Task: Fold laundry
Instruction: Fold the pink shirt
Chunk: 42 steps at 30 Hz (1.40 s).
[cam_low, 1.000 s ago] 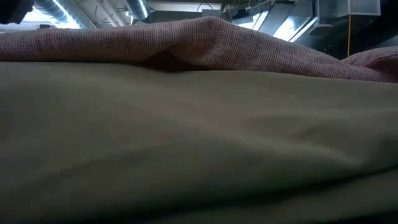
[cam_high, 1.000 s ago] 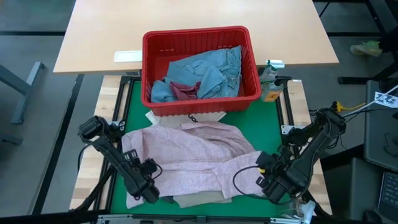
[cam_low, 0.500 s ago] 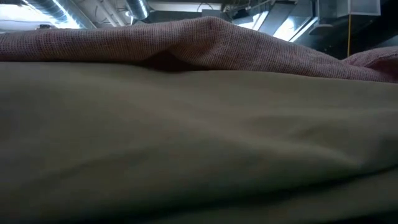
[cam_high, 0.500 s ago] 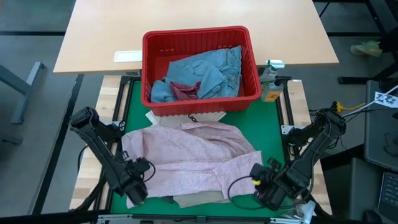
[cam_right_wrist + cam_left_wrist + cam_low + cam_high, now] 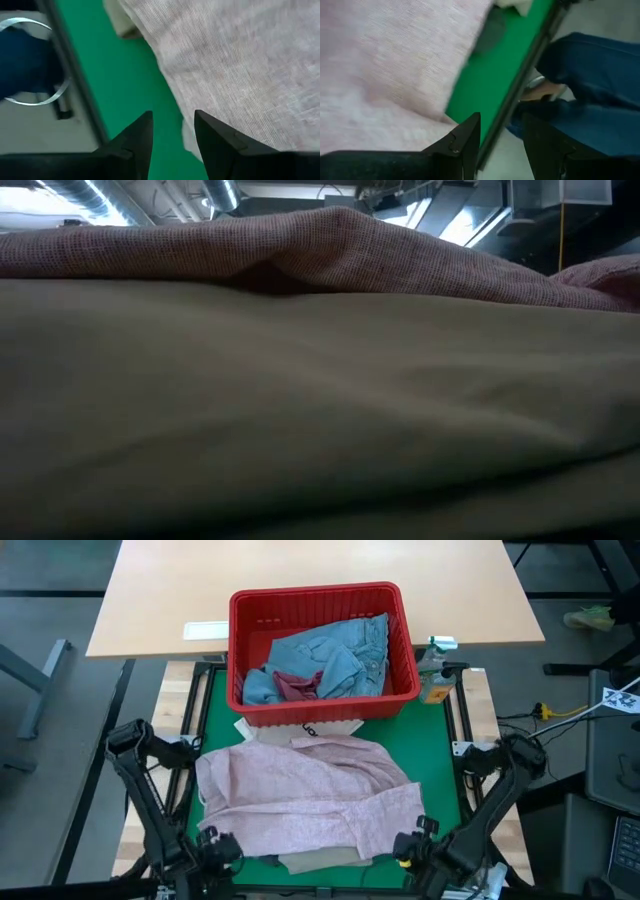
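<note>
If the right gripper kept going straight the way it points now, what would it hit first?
Probably the green mat, right beside the edge of the pink top; the right gripper has open, empty jaws. Depth is unclear.

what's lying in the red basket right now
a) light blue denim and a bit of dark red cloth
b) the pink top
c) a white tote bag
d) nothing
a: in the high view the red basket holds crumpled light blue denim with a dark red cloth beside it, while the pink top is spread on the green mat in front of the basket.
</note>
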{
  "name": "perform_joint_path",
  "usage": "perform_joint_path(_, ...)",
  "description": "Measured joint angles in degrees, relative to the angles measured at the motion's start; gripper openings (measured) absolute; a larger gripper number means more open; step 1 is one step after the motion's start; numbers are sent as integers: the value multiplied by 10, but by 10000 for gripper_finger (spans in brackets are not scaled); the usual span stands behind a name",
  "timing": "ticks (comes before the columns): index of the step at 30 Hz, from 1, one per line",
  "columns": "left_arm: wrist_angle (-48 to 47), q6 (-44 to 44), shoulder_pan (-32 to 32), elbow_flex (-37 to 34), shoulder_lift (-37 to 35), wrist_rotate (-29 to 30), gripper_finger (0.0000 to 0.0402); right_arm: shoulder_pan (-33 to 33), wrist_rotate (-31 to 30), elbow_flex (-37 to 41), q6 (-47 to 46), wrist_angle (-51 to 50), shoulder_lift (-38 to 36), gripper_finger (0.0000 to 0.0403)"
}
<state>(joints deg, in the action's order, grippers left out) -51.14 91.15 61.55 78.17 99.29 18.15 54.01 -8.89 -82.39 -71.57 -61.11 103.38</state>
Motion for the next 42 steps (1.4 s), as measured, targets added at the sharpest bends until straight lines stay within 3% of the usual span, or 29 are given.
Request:
perform_joint_path(15, 6, 33, 51, 0, 124, -35, 137, 0, 31, 0, -43, -94, 104, 144)
perform_joint_path(21, -36, 33, 50, 3, 170, -115, 137, 0, 54, 0, -19, -101, 132, 144)
perform_joint_path(27, -59, 24, 52, 3, 174, -140, 137, -1, 139, 13, 14, -110, 148, 144)
perform_joint_path(33, -90, 13, 53, 1, 175, -239, 137, -1, 207, 31, 29, -123, 148, 144)
perform_joint_path(38, -96, 13, 51, 4, 172, -287, 137, 0, 230, 26, 73, -126, 146, 144)
perform_joint_path(42, -132, 2, 52, 35, 173, -290, 137, 0, 231, 9, 86, -146, 146, 144)
